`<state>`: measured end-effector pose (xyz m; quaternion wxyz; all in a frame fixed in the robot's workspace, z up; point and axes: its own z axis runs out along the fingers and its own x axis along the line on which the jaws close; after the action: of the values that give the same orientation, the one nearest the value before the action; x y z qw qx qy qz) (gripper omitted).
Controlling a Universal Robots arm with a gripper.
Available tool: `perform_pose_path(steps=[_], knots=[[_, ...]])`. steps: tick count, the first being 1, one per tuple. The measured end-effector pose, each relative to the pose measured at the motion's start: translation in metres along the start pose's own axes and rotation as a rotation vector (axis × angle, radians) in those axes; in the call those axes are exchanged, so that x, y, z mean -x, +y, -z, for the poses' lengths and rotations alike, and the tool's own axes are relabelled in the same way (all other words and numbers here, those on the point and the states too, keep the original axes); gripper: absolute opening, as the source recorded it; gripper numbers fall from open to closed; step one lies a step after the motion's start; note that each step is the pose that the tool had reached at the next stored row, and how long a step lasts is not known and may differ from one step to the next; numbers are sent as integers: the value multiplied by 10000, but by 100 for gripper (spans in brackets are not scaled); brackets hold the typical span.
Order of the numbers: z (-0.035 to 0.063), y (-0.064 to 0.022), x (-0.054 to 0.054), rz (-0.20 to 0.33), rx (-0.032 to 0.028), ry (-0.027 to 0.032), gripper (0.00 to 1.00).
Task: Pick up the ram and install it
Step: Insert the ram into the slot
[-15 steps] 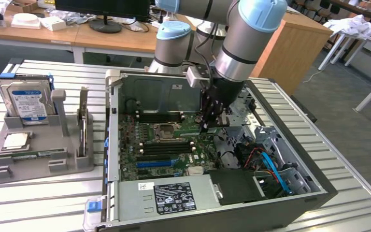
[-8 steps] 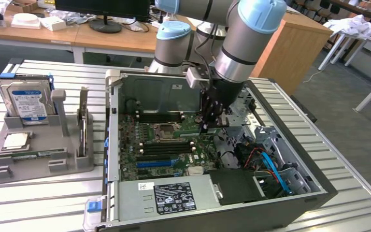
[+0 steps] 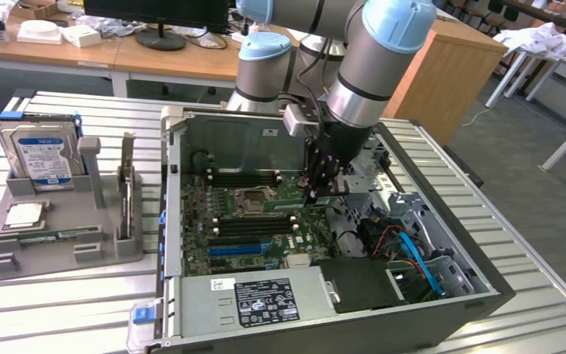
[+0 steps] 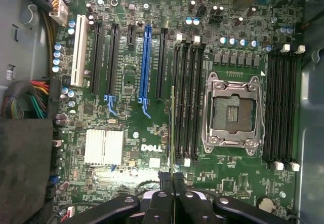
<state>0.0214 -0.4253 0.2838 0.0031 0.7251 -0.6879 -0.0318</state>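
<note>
The hand (image 4: 172, 177) is seen closed on the ram (image 4: 172, 133), which is gripped partway along its length and viewed edge-on as a thin green line reaching out from between the pressed-together fingertips; in the exterior view the hand (image 3: 324, 188) is lowered into the open computer case (image 3: 173, 221) standing on the table (image 3: 67, 310), above the motherboard (image 4: 126, 117). The ram's long axis is held parallel to the bank of black memory slots (image 4: 188, 97) that is set between the blue expansion slot (image 4: 147, 64) and the processor socket (image 4: 233, 113); its edge is seen just beside the slot of that bank nearest the blue one, on the side away from the socket, not yet seated in any slot. A small sideways offset toward the socket is judged to be what separates the ram from that slot; its height above the board cannot be told. The grey parts holder (image 3: 57, 243) is seen well apart, on the exterior view's left.
</note>
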Motion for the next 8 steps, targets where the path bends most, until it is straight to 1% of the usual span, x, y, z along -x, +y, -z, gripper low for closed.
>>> perform_pose_path(steps=[8], knots=[[-24, -1, -1, 0, 1, 0, 12]])
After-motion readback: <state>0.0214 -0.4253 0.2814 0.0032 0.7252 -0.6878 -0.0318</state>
